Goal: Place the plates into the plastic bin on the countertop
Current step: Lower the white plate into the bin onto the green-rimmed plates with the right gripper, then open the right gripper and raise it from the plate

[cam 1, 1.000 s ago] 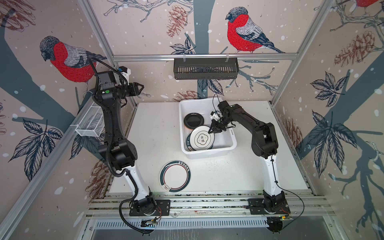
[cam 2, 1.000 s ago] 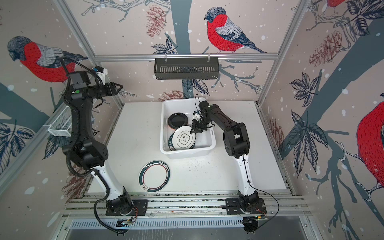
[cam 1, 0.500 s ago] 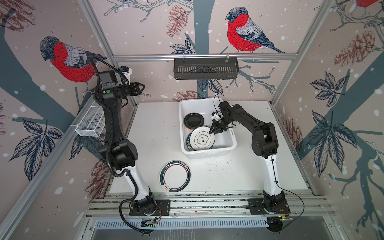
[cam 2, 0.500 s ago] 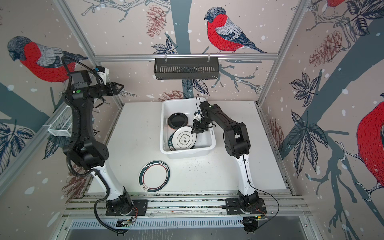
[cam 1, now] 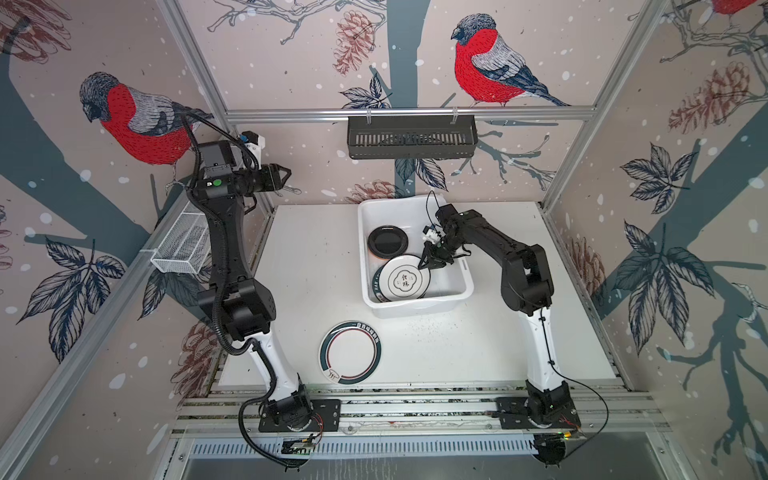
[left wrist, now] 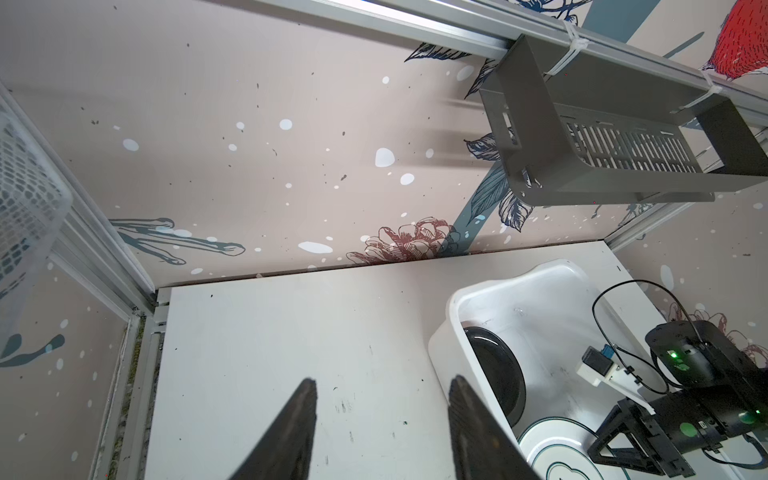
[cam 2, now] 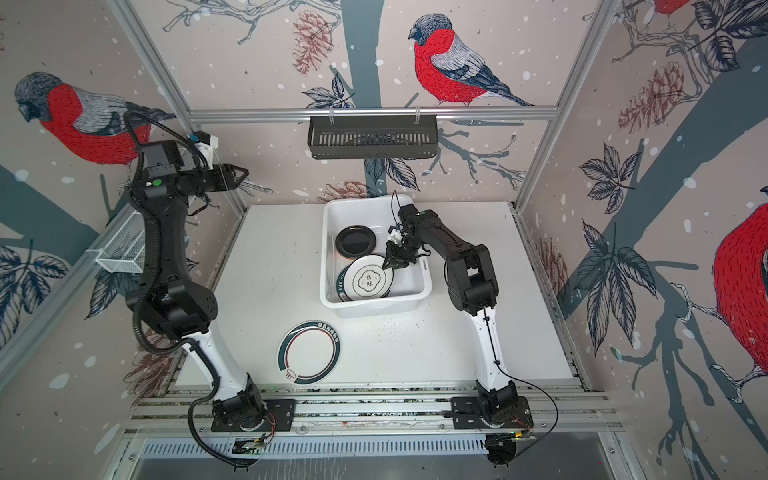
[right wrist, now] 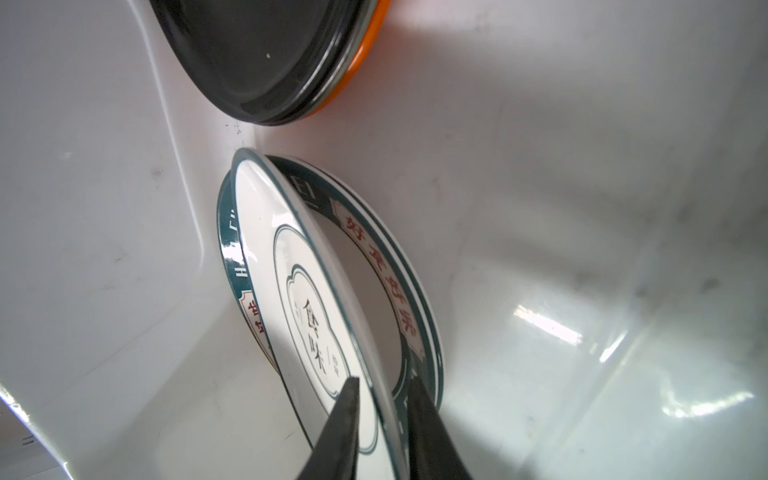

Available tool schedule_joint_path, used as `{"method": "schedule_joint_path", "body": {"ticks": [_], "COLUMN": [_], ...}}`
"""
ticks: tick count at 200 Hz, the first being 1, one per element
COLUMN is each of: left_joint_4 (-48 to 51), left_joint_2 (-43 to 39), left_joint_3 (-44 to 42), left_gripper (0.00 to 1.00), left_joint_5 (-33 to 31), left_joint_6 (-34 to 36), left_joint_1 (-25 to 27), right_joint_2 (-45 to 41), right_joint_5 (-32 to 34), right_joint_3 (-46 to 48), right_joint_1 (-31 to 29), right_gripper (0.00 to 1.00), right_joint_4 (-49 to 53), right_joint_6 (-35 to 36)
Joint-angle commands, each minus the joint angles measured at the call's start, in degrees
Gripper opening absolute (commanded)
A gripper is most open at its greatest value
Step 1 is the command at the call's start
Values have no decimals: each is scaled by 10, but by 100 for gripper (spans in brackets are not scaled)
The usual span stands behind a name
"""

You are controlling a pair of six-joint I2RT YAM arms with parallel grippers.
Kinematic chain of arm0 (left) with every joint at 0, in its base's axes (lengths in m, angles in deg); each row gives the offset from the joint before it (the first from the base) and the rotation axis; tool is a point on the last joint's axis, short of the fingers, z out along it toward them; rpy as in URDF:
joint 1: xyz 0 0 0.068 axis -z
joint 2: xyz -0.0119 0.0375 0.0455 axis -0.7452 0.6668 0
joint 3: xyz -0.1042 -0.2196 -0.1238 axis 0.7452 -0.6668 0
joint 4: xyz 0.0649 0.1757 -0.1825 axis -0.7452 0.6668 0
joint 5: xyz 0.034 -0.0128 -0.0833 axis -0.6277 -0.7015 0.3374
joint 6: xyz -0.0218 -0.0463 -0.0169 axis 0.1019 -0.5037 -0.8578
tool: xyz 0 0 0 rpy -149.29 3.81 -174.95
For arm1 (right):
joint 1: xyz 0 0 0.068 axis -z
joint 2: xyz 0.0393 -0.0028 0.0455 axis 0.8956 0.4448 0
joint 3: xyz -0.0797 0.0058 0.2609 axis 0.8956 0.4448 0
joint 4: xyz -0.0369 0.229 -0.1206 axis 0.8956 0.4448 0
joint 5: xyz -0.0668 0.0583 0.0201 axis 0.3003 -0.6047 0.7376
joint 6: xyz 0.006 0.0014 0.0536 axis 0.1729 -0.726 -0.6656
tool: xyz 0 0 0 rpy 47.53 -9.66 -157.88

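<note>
You have the plastic bin (cam 1: 415, 308) on the far half of the countertop (cam 1: 311, 257), a little right of centre. In its far left corner a small plate (cam 1: 387, 241) lies on another small plate (right wrist: 368, 45). Just near of them, by the bin's left wall, the top plate (cam 1: 405, 279) leans tilted on the plates beneath (right wrist: 386, 266). The right gripper (right wrist: 382, 382) reaches in from the right, a finger on either side of the top plate's rim. Near and left of the bin, apart from it, a lone plate (cam 1: 350, 351) lies flat on the countertop. The rack (cam 1: 411, 137) hangs on the far rail above the bin. The mesh basket (cam 1: 183, 243) hangs on the left rail, with the left gripper (cam 1: 286, 176) raised to its far right.
</note>
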Motion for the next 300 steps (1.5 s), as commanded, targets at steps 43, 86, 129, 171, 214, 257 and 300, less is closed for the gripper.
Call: {"method": "schedule_joint_path", "body": {"ticks": [43, 86, 129, 171, 214, 257, 300], "left_joint_4": [-9, -10, -8, -5, -1, 10, 84], "left_joint_2": [-2, 1, 5, 11, 14, 12, 12], "left_joint_3": [5, 5, 6, 12, 16, 16, 19], "left_gripper": [52, 52, 52, 52, 52, 57, 71], "left_joint_5": [17, 23, 27, 32, 36, 35, 45], "left_joint_6": [1, -1, 1, 3, 5, 18, 96], "left_joint_1": [1, 2, 3, 3, 3, 3, 13], "right_joint_2": [19, 25, 21, 18, 12, 7, 11], "right_joint_5": [17, 16, 19, 28, 38, 58, 111], "right_joint_3": [-19, -22, -21, -28, -33, -55, -163], "right_joint_1": [-6, -8, -9, -11, -14, -14, -11], "right_gripper": [24, 24, 25, 28, 30, 31, 32], "right_joint_4": [15, 19, 23, 32, 37, 47, 75], "right_joint_6": [0, 1, -1, -3, -7, -11, -29]}}
